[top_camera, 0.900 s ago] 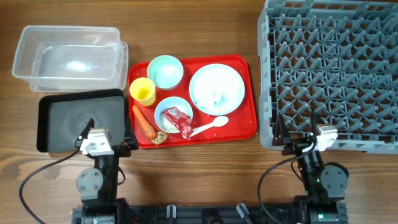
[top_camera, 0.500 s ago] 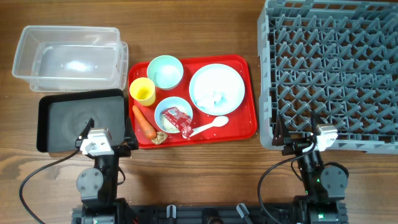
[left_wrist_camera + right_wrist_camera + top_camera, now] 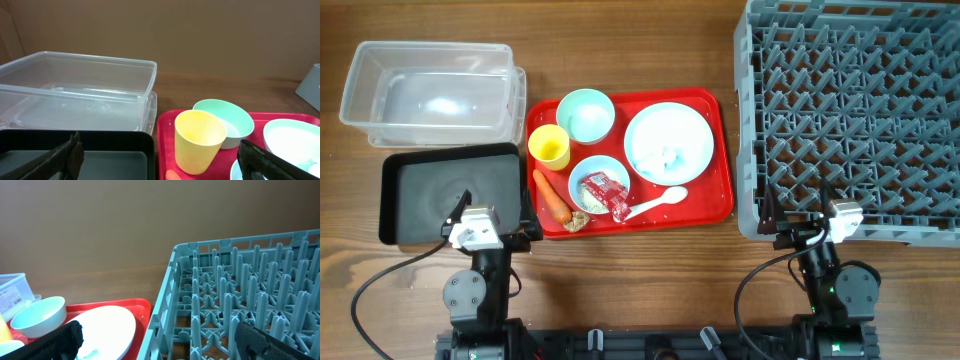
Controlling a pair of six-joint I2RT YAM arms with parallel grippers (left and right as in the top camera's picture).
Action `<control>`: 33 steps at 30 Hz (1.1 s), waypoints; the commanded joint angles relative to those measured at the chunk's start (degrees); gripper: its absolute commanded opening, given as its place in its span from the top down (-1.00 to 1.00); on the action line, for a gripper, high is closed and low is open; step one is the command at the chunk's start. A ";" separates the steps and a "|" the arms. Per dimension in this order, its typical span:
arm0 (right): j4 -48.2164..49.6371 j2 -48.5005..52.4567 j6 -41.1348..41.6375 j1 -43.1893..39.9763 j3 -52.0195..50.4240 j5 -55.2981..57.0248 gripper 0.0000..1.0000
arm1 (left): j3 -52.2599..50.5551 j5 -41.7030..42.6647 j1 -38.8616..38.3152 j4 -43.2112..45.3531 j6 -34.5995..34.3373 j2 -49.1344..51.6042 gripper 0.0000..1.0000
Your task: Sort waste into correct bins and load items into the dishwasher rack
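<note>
A red serving tray [image 3: 715,110] holds a yellow cup [image 3: 549,147], an empty blue-green bowl [image 3: 586,114], a second bowl [image 3: 588,173] with a red-and-white wrapper [image 3: 605,192] and rice-like grains, a pale blue plate [image 3: 668,143], a white spoon [image 3: 656,204], an orange carrot [image 3: 552,196] and a beige lump [image 3: 577,221]. The clear tub [image 3: 430,92] and black tray [image 3: 450,192] lie left. The grey rack [image 3: 855,115] is right. My left gripper [image 3: 485,226] is open, near the black tray's front edge. My right gripper [image 3: 807,222] is open, at the rack's front edge.
The left wrist view shows the cup [image 3: 199,140], the bowl [image 3: 227,121], the tub [image 3: 75,90] and the black tray [image 3: 110,157]. The right wrist view shows the rack [image 3: 250,300], the plate [image 3: 107,330] and the red tray [image 3: 115,305]. Bare wooden table lies in front.
</note>
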 commanded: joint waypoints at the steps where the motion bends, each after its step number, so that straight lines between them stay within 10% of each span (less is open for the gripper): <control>1: 0.17 -0.17 -0.76 0.28 -0.07 0.92 -0.99 | -0.50 0.90 -0.31 0.04 -0.37 -0.37 -1.00; 33: 0.02 4.42 -0.85 0.28 4.57 7.82 -0.99 | -0.04 0.02 -0.31 -0.04 -1.05 1.88 -1.00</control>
